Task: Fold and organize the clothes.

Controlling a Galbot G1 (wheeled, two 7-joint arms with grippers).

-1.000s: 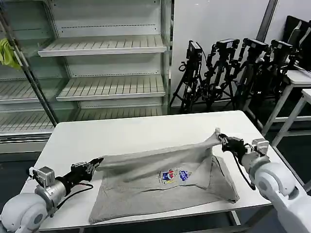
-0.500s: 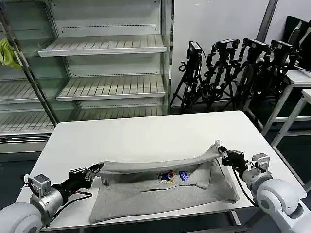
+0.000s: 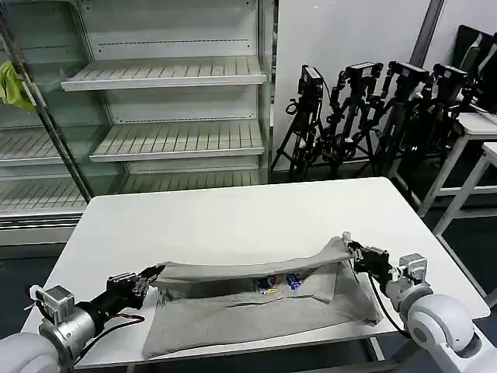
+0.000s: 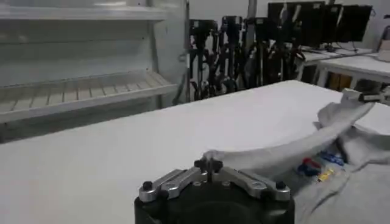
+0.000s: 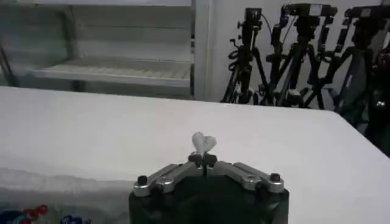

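Note:
A light grey T-shirt (image 3: 248, 311) lies along the front of the white table (image 3: 233, 217), its small multicoloured chest print (image 3: 277, 283) partly covered by a raised fold. My left gripper (image 3: 154, 276) is shut on the fold's left end, well above the table. At the right, my right gripper (image 3: 351, 250) is shut on the other end, pinching a small tuft of cloth (image 5: 202, 143). The fold hangs slack between them and sags toward the table. The left wrist view shows the grey T-shirt (image 4: 286, 155) running off from my left gripper (image 4: 209, 164) toward the print (image 4: 317, 167).
Empty white shelving (image 3: 163, 101) stands behind the table at the left, with a yellow-green cloth (image 3: 12, 84) hanging at its far left. Black tripods (image 3: 373, 116) crowd the back right. Another white table (image 3: 477, 128) stands at the far right. The table's rear half is bare.
Both grippers have drawn the held edge toward the table's front and the right one has lowered its end. The fold now covers more of the shirt body and part of the print.

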